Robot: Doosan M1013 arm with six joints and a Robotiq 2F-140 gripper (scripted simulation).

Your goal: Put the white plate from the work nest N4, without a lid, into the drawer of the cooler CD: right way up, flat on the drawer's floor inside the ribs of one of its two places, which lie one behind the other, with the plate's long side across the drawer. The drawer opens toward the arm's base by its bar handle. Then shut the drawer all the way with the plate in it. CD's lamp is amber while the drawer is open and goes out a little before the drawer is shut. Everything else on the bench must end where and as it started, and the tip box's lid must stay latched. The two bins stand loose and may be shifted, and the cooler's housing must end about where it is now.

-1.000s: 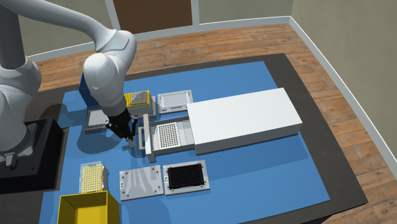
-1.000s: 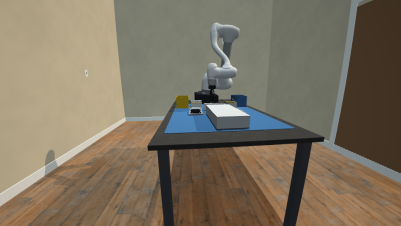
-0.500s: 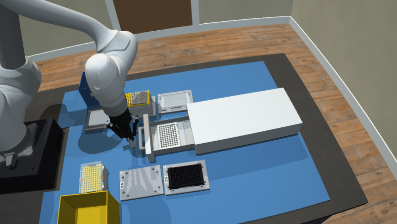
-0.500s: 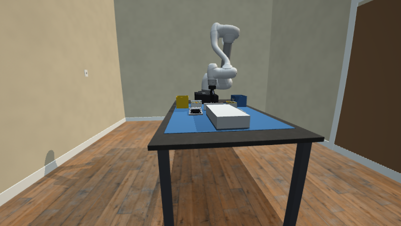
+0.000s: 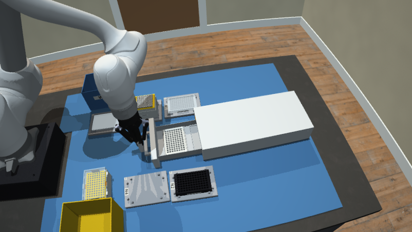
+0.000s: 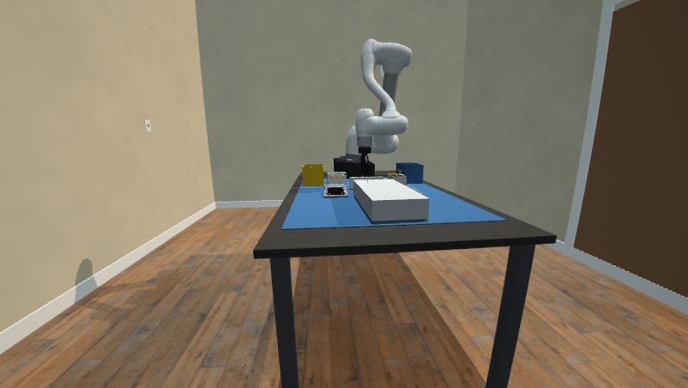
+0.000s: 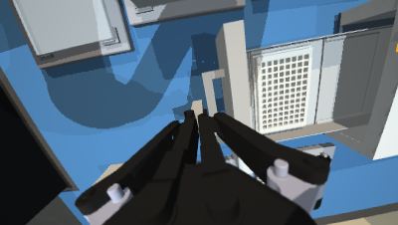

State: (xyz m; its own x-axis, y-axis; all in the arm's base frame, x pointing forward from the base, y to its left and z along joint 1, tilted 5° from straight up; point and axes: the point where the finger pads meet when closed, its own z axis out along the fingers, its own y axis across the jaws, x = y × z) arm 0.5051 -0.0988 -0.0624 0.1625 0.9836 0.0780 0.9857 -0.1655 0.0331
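Note:
The white plate (image 5: 174, 140) lies flat and right way up in the front place of the open drawer of cooler CD (image 5: 254, 122), long side across the drawer. It also shows in the wrist view (image 7: 284, 90). Nest N4 (image 5: 146, 188) is empty. My gripper (image 5: 141, 145) is shut with nothing between the fingers. Its tips point down just on the arm-base side of the drawer's bar handle (image 7: 210, 95), in front of the drawer's front panel (image 7: 233, 75). In the wrist view the fingertips (image 7: 197, 117) are pressed together beside the handle. I cannot see CD's lamp.
A black plate sits on nest N2 (image 5: 192, 181). The tip box (image 5: 95, 184) and yellow bin (image 5: 90, 216) stand at the front left. The blue bin (image 5: 90, 92), a lidded plate (image 5: 102, 122), a yellow rack (image 5: 145, 101) and a clear plate (image 5: 181, 103) stand behind the drawer.

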